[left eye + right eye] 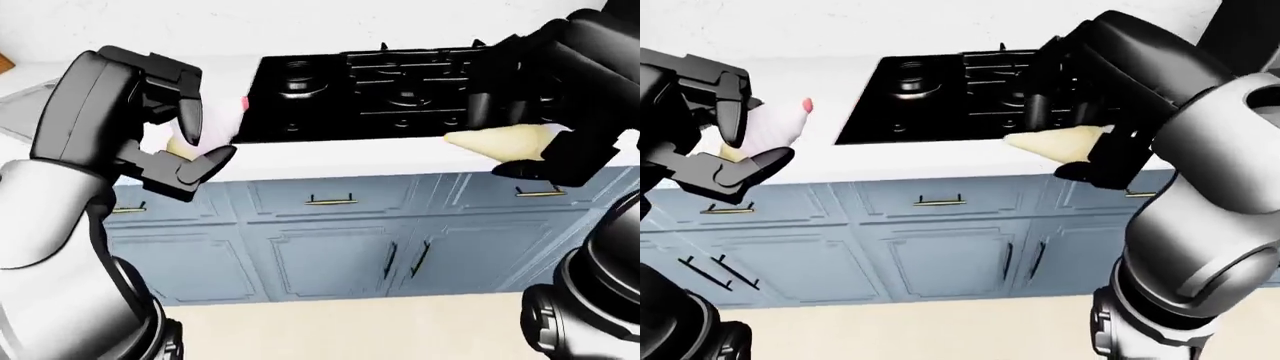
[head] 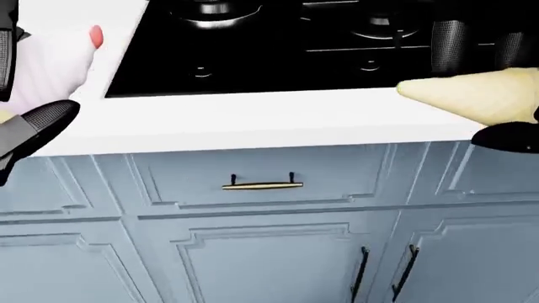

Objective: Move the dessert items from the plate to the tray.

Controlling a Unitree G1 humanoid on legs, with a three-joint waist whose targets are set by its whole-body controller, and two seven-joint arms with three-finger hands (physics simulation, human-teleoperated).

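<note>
My left hand [image 1: 203, 144] is shut on a cupcake-like dessert [image 1: 775, 124] with white-pink frosting, a pink tip and a yellowish base. I hold it above the white counter's left part. My right hand [image 1: 1058, 146] is shut on a pale yellow cone-shaped pastry [image 1: 505, 139], fingers above and thumb below, and holds it over the counter edge at the right of the cooktop. Both desserts also show in the head view, the cupcake [image 2: 52, 74] at the left and the pastry [image 2: 476, 95] at the right. No plate is in view, but a grey tray shows at the left edge of the left eye view.
A black gas cooktop [image 1: 370, 90] with burners and grates is set in the white counter [image 1: 330, 159]. Below are blue-grey cabinet doors and drawers [image 1: 330, 251] with gold and black handles. A beige floor [image 1: 340, 330] lies at the bottom.
</note>
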